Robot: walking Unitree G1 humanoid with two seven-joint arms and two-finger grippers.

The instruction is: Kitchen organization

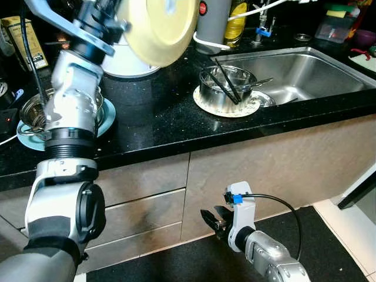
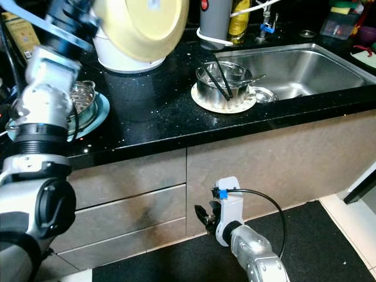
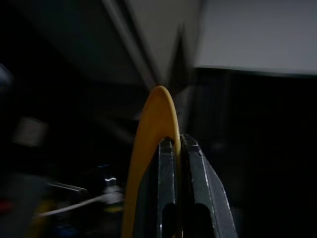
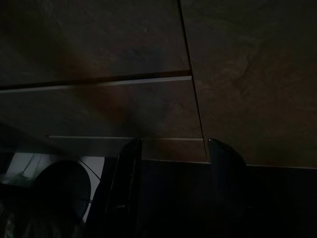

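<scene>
A pale yellow plate hangs tilted high over the black countertop, held at its rim by my raised left gripper. Along that gripper's fingers the plate's rim is pinched edge-on. A steel pot with black chopsticks and a spoon stands on a round trivet by the sink. Down low in front of the cabinet doors hangs my right gripper, open and empty, its fingers apart.
A steel bowl on a teal plate sits at the counter's left behind my arm. A white appliance, a steel canister and an oil bottle stand at the back. Drawers and a dark floor mat lie below.
</scene>
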